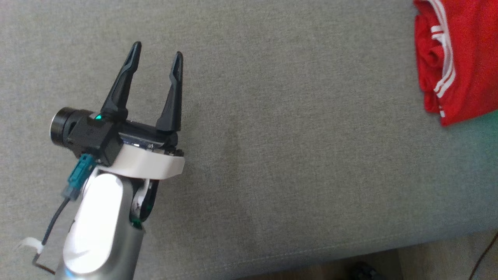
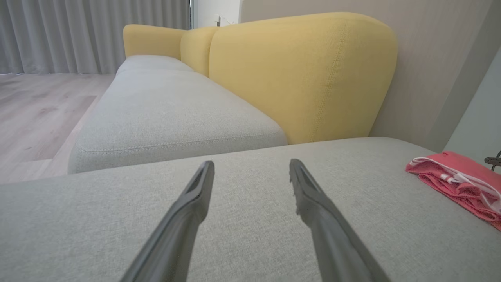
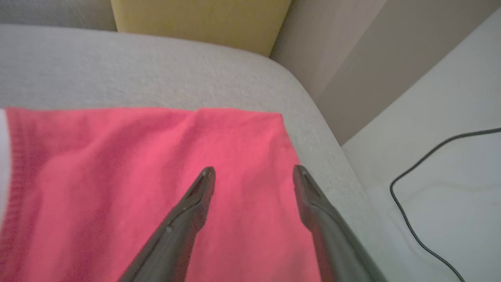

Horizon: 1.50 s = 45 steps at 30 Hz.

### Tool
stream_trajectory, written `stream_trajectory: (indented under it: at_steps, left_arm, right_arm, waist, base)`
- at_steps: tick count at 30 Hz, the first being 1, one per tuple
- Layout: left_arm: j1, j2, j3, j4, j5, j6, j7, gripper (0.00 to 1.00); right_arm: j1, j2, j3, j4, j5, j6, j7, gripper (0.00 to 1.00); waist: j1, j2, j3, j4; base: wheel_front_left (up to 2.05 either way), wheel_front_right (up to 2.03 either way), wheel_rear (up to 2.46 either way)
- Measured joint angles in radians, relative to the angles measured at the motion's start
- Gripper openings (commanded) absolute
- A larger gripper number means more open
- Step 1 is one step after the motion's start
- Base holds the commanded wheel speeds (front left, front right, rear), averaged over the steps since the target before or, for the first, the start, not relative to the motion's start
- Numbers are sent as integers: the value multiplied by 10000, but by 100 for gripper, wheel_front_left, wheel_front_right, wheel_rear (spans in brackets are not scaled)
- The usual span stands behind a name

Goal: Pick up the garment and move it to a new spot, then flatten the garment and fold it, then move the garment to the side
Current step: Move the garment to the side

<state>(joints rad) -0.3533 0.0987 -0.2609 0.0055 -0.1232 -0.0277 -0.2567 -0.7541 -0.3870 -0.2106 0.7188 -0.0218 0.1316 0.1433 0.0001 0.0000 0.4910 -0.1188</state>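
The garment (image 1: 459,58) is red with white stripes and lies folded at the far right of the grey sofa seat (image 1: 291,136). In the left wrist view the garment (image 2: 458,184) sits at the right edge. My left gripper (image 1: 157,58) hovers open over bare cushion at the left, well apart from the garment, with nothing between its fingers. In the right wrist view my right gripper (image 3: 253,174) stands open just above the flat red garment (image 3: 137,176), near its corner; nothing is held between its fingers.
A yellow sofa back (image 2: 297,74) rises behind the seat, with a second grey cushion (image 2: 172,113) beyond. A black cable (image 3: 415,188) hangs against the pale wall past the seat's rounded corner. Wooden floor (image 2: 35,109) lies to the left.
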Motion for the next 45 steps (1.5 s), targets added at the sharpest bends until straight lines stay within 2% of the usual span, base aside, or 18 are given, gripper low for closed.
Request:
stream_trajectory:
  at_steps: [5,11,17,24,33,45]
  left_arm:
    - [239,4,142,73,2,8,0,100]
    - [1163,25,353,190,0,199,0,100]
    - [1742,29,504,211,-21,328,0,100]
    - [2246,54,798,215,-132,449,0,100]
    - [3044,127,815,320,-161,468,0,100]
    - [3945,253,798,568,-174,556,15,100]
  right_arm:
    - [297,564,36,-675,115,0,-1174,100]
    - [2103,1528,474,-2483,456,0,-2059,100]
    - [3997,2504,1164,-4675,593,0,-2148,100]
    - [5209,3087,1988,-6236,765,0,-2015,100]
    - [6477,3329,2205,-6753,1026,0,-1776,100]
    - [7622,3381,2038,-7066,1499,0,-1563,100]
  waist:
    - [0,0,-534,-55]
    - [-1,0,-1431,-71]
    - [-1,0,-2246,123]
    - [-1,1,-2785,626]
    - [-1,1,-3567,1178]
    - [-1,1,-4505,1274]
  base:
    - [0,0,0]
    - [0,0,0]
    - [0,0,0]
    - [0,0,0]
    - [0,0,0]
    - [0,0,0]
